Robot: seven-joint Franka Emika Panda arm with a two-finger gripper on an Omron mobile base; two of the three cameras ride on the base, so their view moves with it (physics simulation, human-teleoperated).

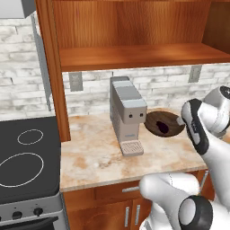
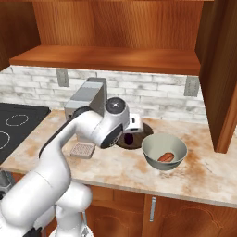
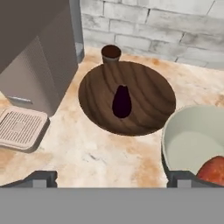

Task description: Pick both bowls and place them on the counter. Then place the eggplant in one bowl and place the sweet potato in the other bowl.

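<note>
**Supervisor:** What worried you at that point?

**Me:** Not much was left to do, by my reading. The wide, shallow, dark brown wood-grained bowl (image 3: 127,99) sat on the beige marbled stone desk (image 1: 94,157) just right of the grey boxy coffee machine (image 1: 127,113), with the small glossy purple-black eggplant (image 3: 121,101) lying in its middle. Just right of it and nearer me stood the deeper grey-green glazed bowl with the pale rim (image 2: 164,150), holding the small orange-brown sweet potato (image 2: 165,157). My claw (image 3: 111,180) hung above the near edge of both bowls with its fingers spread wide and nothing between them.

**Supervisor:** So what was the risk?

**Me:** Pulling out carelessly. The two bowls looked to be touching or nearly so, and the arm's wrist hung low over them. If I had swung the arm away without lifting it, I judged it could clip the glazed bowl's rim and tip it or shove it along the desk. A small dark brown cup (image 3: 111,54) stood at the wooden bowl's far edge, easy to topple.

**Supervisor:** Any labels or writing?

**Me:** None I could read, not even on the machine.
</note>
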